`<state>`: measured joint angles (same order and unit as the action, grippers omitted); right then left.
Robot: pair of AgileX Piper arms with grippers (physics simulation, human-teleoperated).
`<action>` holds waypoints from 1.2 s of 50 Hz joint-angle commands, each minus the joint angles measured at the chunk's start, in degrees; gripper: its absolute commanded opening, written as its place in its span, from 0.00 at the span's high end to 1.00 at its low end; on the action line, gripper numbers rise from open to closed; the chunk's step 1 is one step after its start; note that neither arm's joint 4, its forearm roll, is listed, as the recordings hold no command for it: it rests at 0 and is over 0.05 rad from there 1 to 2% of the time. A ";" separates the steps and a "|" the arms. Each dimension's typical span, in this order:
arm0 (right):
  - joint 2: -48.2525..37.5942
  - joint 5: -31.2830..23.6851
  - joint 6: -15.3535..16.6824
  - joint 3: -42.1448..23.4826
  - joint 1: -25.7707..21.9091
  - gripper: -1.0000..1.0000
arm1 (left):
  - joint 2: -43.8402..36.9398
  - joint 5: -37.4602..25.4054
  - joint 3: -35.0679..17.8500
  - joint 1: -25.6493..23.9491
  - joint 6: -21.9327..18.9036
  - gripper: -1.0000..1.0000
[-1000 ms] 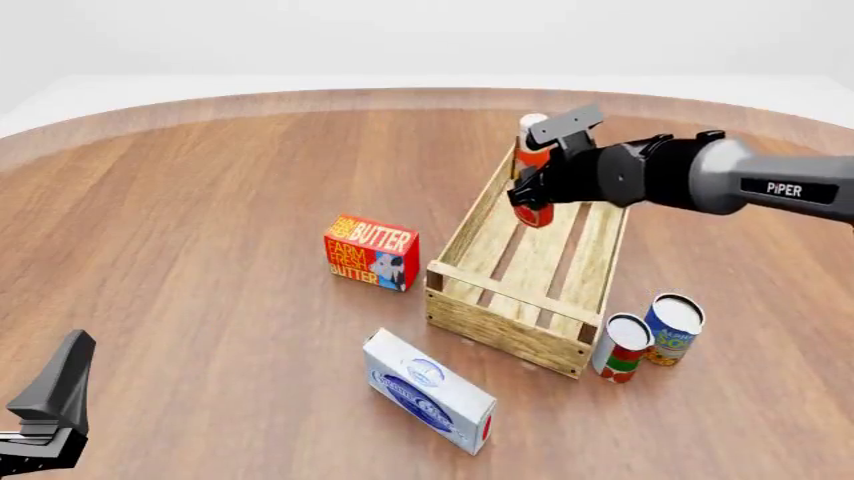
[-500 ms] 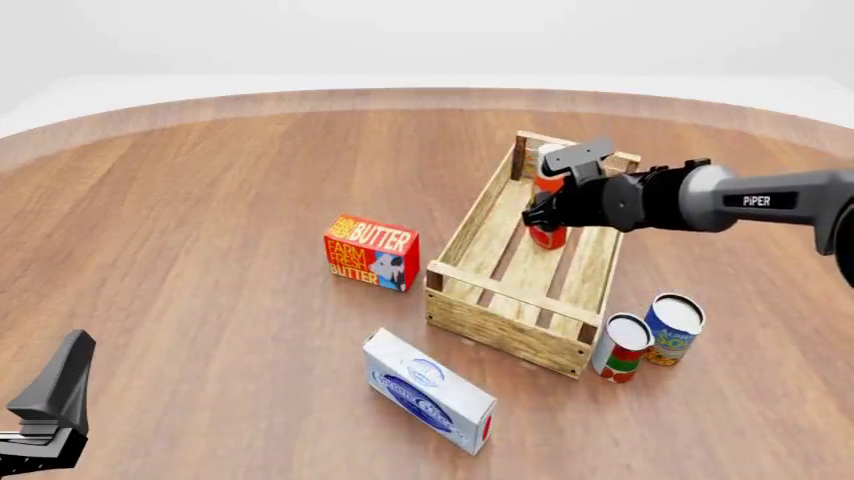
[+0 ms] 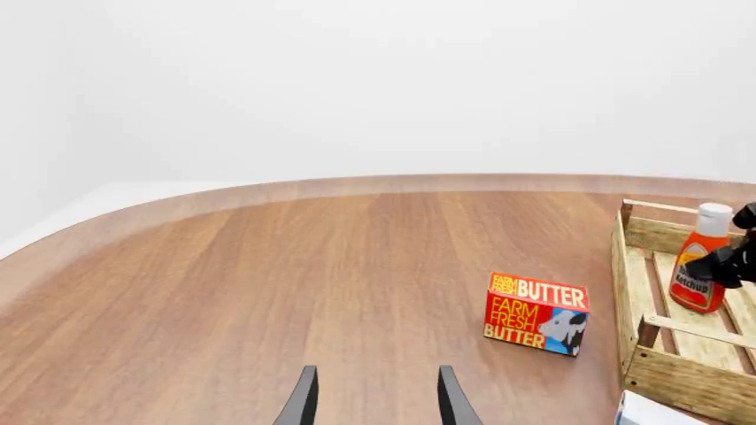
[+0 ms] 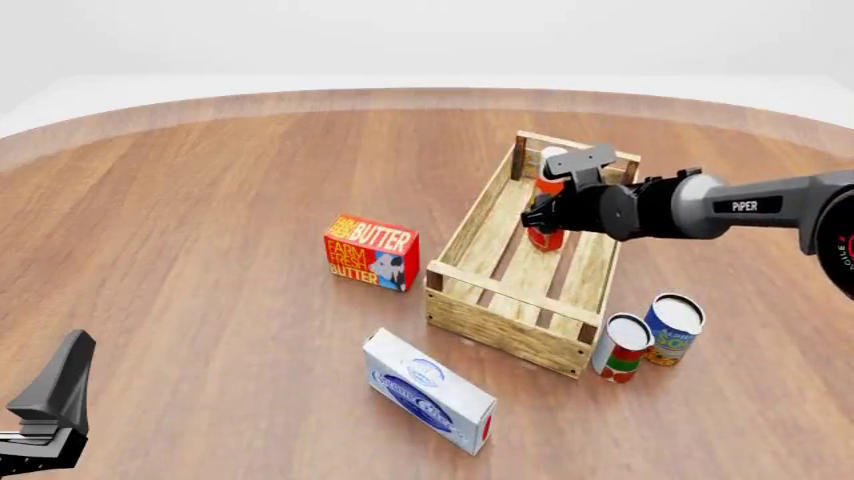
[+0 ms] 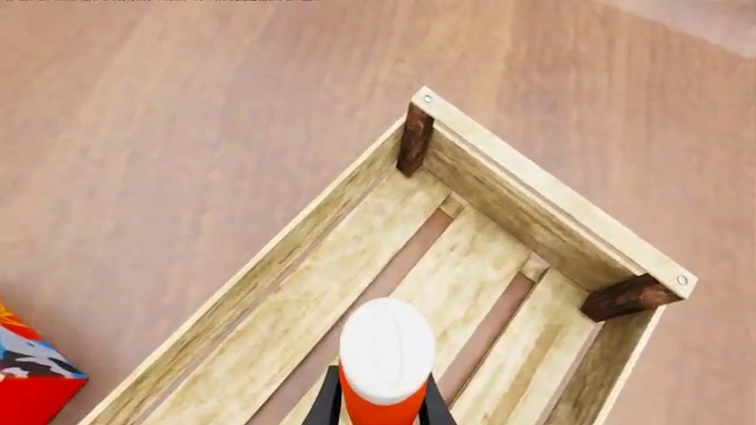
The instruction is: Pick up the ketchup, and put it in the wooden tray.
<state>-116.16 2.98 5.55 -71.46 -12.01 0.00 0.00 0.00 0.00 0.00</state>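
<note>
A: While the ketchup stands upright inside the wooden tray, right of centre in the front view, the right hand is clamped on it around the body, white cap poking up above the grip. Note for the log: bottle is in the tray's far half, towards the upper end of the frame.

B: Base down on the slats, or hanging?

A: Cannot say for sure. From the left wrist view the ketchup looks to sit on or just above the slatted floor; no clear gap shows. The right wrist view looks straight down on the cap, with dark fingers hugging the bottle on both sides, so the grip is not released.

B: Why that spot?

A: My reading: the far half is bare slats, and holding the bottle upright by its body lets it be set on its base rather than dropped on its side.

B: Left arm?

A: Left hand is parked at the lower left of the front view, fingers apart, holding nothing, well clear of everything.

B: Clutter?

A: Butter box just left of the tray, a white carton lower centre, two cans at the tray's near right corner. All on the worktop, none touching the ketchup.

B: Progress?

A: Placement looks nearly done; release and retreat not yet made.
</note>
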 commanded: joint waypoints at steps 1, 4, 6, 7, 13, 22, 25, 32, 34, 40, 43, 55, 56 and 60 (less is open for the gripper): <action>-2.18 0.88 -1.43 0.71 -0.25 1.00 | 0.00 0.00 0.00 0.00 0.00 0.00; -2.19 0.89 -1.17 0.83 -0.25 1.00 | 0.00 0.00 0.00 0.00 0.00 0.00; -2.04 0.94 -1.25 1.01 -0.34 1.00 | 0.00 0.00 0.00 0.00 0.00 0.00; -1.94 1.00 -1.18 1.12 -0.27 1.00 | 0.00 0.00 0.00 0.00 0.00 0.00; -1.04 0.72 -1.18 1.40 -0.51 0.00 | 0.00 0.00 0.00 0.00 0.00 0.00; 0.54 0.72 -0.90 1.99 -0.19 0.00 | 0.00 0.00 0.00 0.00 0.00 0.00; 0.89 0.64 -1.02 2.08 -0.24 0.00 | 0.00 0.00 0.00 0.00 0.00 0.00; 2.92 0.48 -0.73 2.72 0.04 0.00 | 0.00 0.00 0.00 0.00 0.00 0.00; 3.18 0.47 -0.73 2.82 0.08 0.00 | 0.00 0.00 0.00 0.00 0.00 0.00; 4.98 0.17 -0.50 3.35 0.02 0.00 | 0.00 0.00 0.00 0.00 0.00 0.00; 5.72 -0.03 -0.53 3.50 -0.01 0.00 | 0.00 0.00 0.00 0.00 0.00 0.00; 9.77 -0.81 0.18 4.97 0.03 0.00 | 0.00 0.00 0.00 0.00 0.00 0.00; 10.10 -0.89 0.22 5.06 0.04 0.00 | 0.00 0.00 0.00 0.00 0.00 0.00; 11.59 -1.32 0.26 5.48 -0.19 0.00 | 0.00 0.00 0.00 0.00 0.00 0.00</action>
<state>-107.69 2.34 5.49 -66.99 -12.05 0.00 0.00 0.00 0.00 0.00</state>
